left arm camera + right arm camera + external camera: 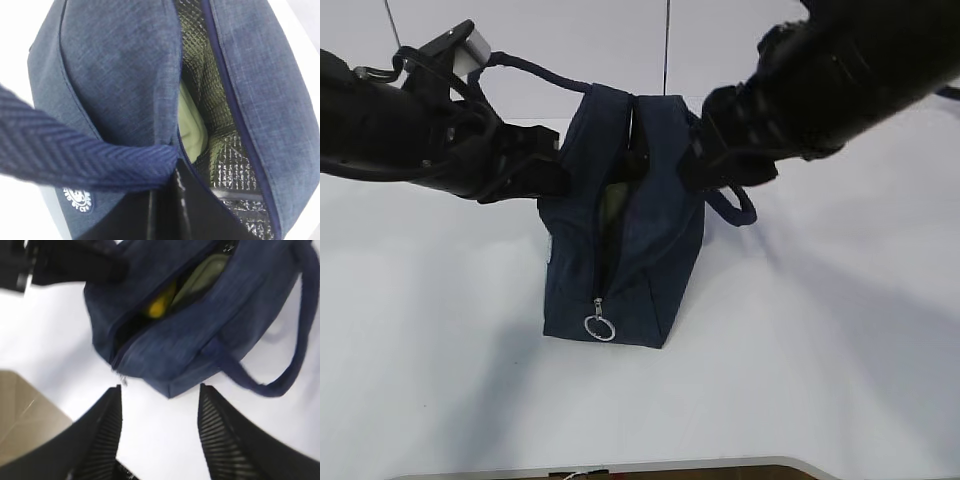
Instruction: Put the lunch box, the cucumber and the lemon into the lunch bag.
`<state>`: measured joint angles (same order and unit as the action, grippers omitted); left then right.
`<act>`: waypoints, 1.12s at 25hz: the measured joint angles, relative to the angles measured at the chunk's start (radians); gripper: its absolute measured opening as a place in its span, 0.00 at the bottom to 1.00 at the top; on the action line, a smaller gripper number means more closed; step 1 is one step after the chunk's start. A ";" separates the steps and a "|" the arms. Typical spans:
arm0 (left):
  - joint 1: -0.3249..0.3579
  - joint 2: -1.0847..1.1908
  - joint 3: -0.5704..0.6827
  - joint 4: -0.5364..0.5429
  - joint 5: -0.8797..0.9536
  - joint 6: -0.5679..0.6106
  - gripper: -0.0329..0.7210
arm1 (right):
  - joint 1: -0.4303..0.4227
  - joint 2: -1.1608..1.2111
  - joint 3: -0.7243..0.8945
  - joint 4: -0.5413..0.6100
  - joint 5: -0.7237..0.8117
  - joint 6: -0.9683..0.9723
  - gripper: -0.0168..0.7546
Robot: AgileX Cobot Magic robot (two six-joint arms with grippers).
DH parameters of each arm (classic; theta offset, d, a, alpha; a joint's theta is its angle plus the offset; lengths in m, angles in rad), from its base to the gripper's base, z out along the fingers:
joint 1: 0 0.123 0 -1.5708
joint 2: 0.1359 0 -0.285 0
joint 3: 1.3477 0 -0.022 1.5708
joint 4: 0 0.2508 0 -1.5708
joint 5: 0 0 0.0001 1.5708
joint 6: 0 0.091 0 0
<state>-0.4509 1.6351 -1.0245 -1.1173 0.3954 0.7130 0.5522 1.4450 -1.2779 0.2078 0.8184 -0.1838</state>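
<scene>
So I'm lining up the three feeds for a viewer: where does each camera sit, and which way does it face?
Exterior view: in front of the table, looking down at a slant at the lunch bag; both black arms show.
Left wrist view: pressed close above the bag's open top, looking in at the lunch box; a dark part of the left gripper shows below.
Right wrist view: raised beside the bag, looking down at the lemon inside; the right gripper shows, jaws open.
All three share the bag's open zipper.
</scene>
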 joint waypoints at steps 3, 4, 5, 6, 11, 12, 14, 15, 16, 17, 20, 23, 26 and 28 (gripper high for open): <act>0.000 0.000 0.000 0.000 0.000 0.000 0.04 | 0.000 -0.053 0.096 0.072 -0.035 -0.093 0.54; 0.000 0.000 0.000 0.000 0.000 0.000 0.04 | 0.000 -0.065 0.124 0.102 -0.041 -0.124 0.54; 0.000 0.000 0.000 0.000 0.000 0.000 0.04 | 0.000 -0.073 0.146 0.137 -0.047 -0.166 0.54; 0.000 0.000 0.000 0.000 0.000 0.000 0.04 | 0.000 -0.078 0.172 0.170 -0.049 -0.214 0.54; 0.000 0.000 0.000 0.000 0.002 0.000 0.04 | 0.000 -0.082 0.287 0.420 -0.057 -0.523 0.54; 0.000 0.000 0.000 0.000 0.002 0.000 0.04 | 0.002 -0.082 0.306 0.479 -0.062 -0.603 0.54; 0.000 0.000 0.000 0.000 0.004 0.000 0.04 | 0.002 -0.082 0.351 0.575 -0.066 -0.763 0.54; 0.000 0.000 0.000 0.000 0.004 0.000 0.04 | 0.003 -0.082 0.369 0.618 -0.071 -0.825 0.54; 0.000 0.000 0.000 0.000 0.004 0.000 0.04 | 0.003 -0.082 0.391 0.650 -0.073 -0.900 0.54; 0.000 0.000 0.000 0.000 0.004 0.000 0.04 | 0.003 -0.084 0.414 0.686 -0.078 -0.972 0.54; 0.000 0.000 0.000 0.000 0.004 0.000 0.04 | 0.003 -0.084 0.485 0.788 -0.091 -1.179 0.54; 0.000 0.000 0.000 0.000 0.004 0.000 0.04 | 0.003 -0.084 0.542 0.886 -0.108 -1.345 0.54; 0.000 0.000 0.000 0.002 0.004 0.000 0.04 | 0.003 -0.068 0.552 0.946 -0.127 -1.435 0.54; 0.000 0.000 0.000 0.002 0.006 0.000 0.04 | 0.003 -0.044 0.552 0.962 -0.138 -1.497 0.54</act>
<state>-0.4509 1.6351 -1.0245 -1.1155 0.4011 0.7130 0.5555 1.4011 -0.7255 1.1702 0.6806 -1.6810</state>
